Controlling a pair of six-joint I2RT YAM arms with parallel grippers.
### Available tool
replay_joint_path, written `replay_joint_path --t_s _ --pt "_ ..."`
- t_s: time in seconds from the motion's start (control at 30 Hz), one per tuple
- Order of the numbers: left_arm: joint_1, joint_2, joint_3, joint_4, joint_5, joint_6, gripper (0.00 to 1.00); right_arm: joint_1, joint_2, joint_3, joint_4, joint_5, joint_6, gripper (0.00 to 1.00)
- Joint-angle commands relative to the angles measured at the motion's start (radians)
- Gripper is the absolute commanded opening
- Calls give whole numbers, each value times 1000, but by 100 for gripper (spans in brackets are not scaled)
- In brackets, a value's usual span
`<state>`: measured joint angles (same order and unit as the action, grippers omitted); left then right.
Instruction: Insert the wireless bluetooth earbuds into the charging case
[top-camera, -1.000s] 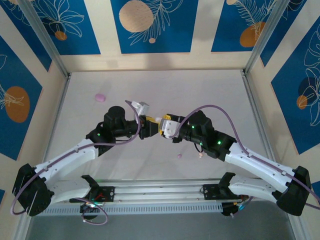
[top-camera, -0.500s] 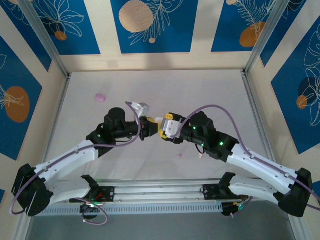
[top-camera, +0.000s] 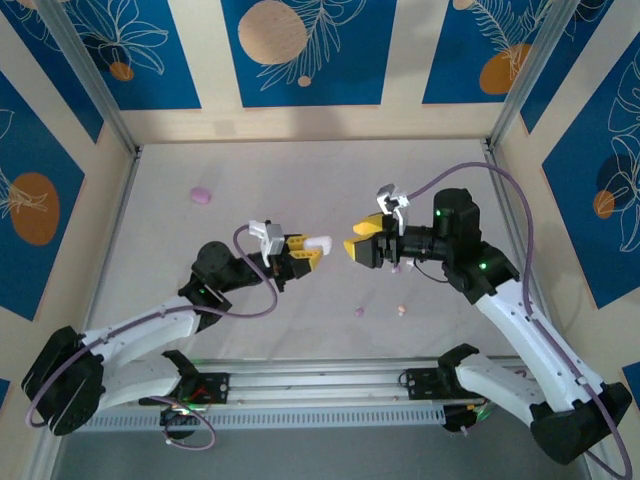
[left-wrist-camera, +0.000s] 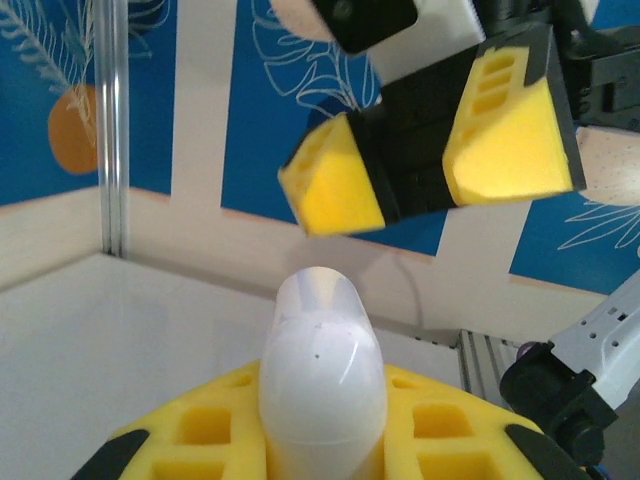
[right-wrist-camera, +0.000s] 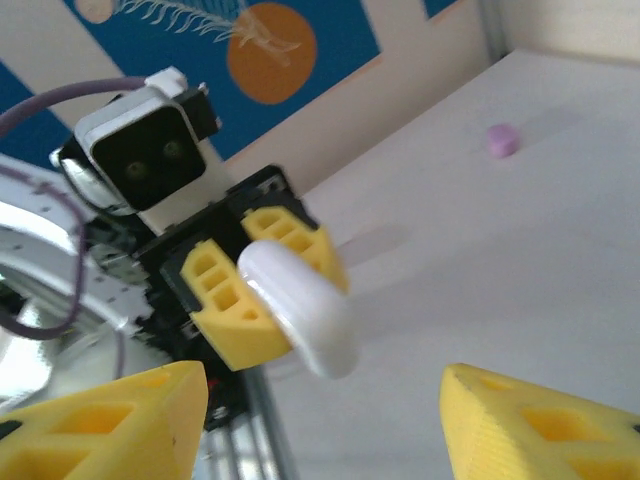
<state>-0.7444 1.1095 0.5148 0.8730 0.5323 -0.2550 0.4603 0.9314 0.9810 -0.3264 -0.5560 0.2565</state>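
Observation:
A white, rounded charging case (top-camera: 319, 243) sticks out of my left gripper (top-camera: 303, 250), which is shut on it above the table's middle. In the left wrist view the case (left-wrist-camera: 322, 370) stands up between my yellow fingers (left-wrist-camera: 190, 440). My right gripper (top-camera: 362, 243) faces it from the right, open and a short gap away, with nothing between its fingers. It also appears in the left wrist view (left-wrist-camera: 415, 175). The right wrist view has the case (right-wrist-camera: 295, 305) ahead of my spread fingers (right-wrist-camera: 110, 430). Tiny things lie on the table: a purple one (top-camera: 359, 312) and a pale one (top-camera: 400, 310), plus another purple one and a white one beside my right gripper.
A small pink rounded object (top-camera: 200, 194) lies at the far left of the table (top-camera: 300, 170), also seen from the right wrist (right-wrist-camera: 502, 139). Metal frame posts and patterned walls ring the table. A rail runs along the near edge (top-camera: 320, 385).
The two grippers met at the case a second ago. Now the right gripper has opened and drawn back to the right, and the left gripper has shut and keeps the case.

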Motion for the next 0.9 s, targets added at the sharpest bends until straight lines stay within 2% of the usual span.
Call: replay_joint_path --t_s 0.0,0.2,0.7,0.87 --pt "-4 27 -8 203 51 23 10 10 25 40 -47 -108 87 63" --pt "-5 45 4 208 77 8 10 71 32 57 -117 55 -19 65" --pt "-7 50 28 192 106 -32 10 113 130 130 -131 80 -36 62" --pt "-7 46 30 193 126 -38 10 117 141 140 -130 144 -26 60"
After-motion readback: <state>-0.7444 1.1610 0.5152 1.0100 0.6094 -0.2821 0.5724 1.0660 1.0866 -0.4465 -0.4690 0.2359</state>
